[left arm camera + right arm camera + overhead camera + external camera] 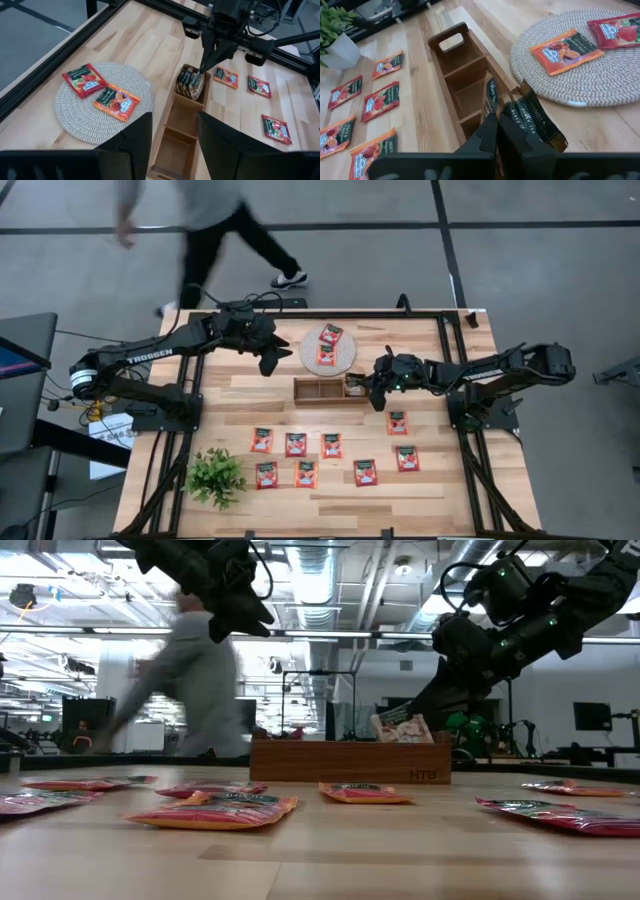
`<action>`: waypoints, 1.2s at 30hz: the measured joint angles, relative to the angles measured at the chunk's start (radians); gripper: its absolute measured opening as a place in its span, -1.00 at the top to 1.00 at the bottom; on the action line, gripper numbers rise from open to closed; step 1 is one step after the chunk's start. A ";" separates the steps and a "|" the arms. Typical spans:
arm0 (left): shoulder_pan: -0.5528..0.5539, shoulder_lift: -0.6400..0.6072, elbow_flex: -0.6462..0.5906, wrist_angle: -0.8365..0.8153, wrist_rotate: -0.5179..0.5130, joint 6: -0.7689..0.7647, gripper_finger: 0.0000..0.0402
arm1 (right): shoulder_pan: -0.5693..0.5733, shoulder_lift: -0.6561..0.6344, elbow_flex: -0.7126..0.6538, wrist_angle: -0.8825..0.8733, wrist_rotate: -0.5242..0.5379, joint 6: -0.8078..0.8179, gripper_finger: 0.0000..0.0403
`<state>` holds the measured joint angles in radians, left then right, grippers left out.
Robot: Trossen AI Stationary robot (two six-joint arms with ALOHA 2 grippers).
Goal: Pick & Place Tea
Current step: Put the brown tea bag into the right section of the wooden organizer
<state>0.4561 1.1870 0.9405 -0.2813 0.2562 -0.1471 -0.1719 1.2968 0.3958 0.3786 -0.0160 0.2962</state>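
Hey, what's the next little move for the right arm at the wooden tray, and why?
Probably open and lift straight up. The right end effector is down in the end compartment of the wooden tray, its fingers closed on a tea sachet standing upright among others there, so the sachet seems placed. The left end effector waits above the table.

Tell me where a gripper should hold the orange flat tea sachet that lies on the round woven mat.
The orange flat tea sachet lies flat on the round woven mat, beside a red sachet. Probably best to come straight down and pinch two opposite edges, away from the neighbour; the soft mat may let the fingers dig under.
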 joint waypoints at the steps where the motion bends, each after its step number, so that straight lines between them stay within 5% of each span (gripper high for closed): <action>1: 0.000 0.000 0.000 0.000 0.000 0.000 0.27 | 0.000 0.000 0.000 -0.001 0.006 0.000 1.00; 21: 0.000 0.000 0.000 0.000 -0.002 0.001 0.27 | -0.008 -0.001 0.000 -0.030 0.015 0.034 0.99; 36: 0.000 0.000 0.000 -0.001 -0.002 0.001 0.27 | -0.008 -0.041 0.002 -0.063 0.015 0.047 0.61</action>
<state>0.4561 1.1873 0.9405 -0.2821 0.2543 -0.1459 -0.1795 1.2557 0.3977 0.3160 -0.0013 0.3431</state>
